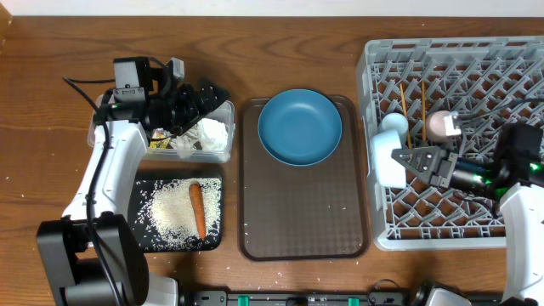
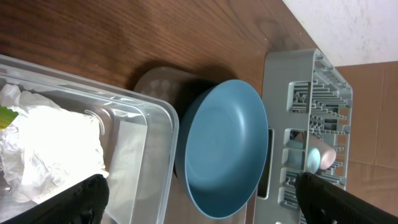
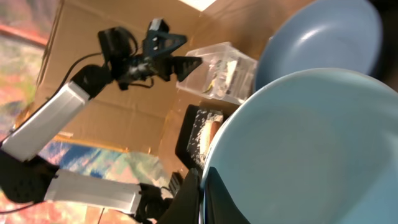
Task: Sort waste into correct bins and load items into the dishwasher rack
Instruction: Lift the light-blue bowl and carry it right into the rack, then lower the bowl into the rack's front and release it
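My right gripper is shut on the rim of the white-and-light-blue bowl, which is held on edge above the left side of the grey dishwasher rack. The right wrist view shows my jaws pinching the bowl's rim. A pink cup, a pale cup and chopsticks lie in the rack. The blue plate sits on the brown tray. My left gripper is open and empty above the clear tub, which holds tissue and wrapper.
The black tray at the front left holds rice and the carrot. The brown serving tray lies between the bins and the rack. In the left wrist view the tub, tissue and plate show.
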{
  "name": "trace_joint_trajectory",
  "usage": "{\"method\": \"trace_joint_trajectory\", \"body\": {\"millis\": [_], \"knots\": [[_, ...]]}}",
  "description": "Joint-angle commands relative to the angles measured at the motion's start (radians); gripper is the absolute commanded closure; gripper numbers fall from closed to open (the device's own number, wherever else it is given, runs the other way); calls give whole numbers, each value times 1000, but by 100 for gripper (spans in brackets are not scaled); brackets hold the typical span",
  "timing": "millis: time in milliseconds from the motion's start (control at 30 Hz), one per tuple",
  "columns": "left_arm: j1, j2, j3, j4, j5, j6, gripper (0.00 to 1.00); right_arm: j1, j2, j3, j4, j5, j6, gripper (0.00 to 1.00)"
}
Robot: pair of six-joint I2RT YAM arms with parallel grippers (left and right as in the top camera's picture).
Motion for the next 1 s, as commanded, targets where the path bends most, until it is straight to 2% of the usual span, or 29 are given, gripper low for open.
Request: {"method": "trace_joint_trajectory", "body": {"millis": [0, 167, 400, 667, 867, 967], "knots": [[4, -3, 7, -3, 13, -8, 2, -44, 8, 7, -29, 39, -95, 99], [4, -3, 7, -3, 13, -8, 2, -82, 11, 3, -83, 59, -151, 99], [4, -3, 7, -3, 13, -8, 2, -82, 11, -36, -82, 66, -157, 99], [4, -3, 7, -3, 13, -8, 2, -82, 11, -163, -23, -45, -157, 99], [4, -3, 7, -3, 13, -8, 2, -109, 11, -200, -7, 51, -156, 99], [4, -3, 7, -3, 13, -8, 2, -149, 11, -195, -4, 31, -149, 99]]}}
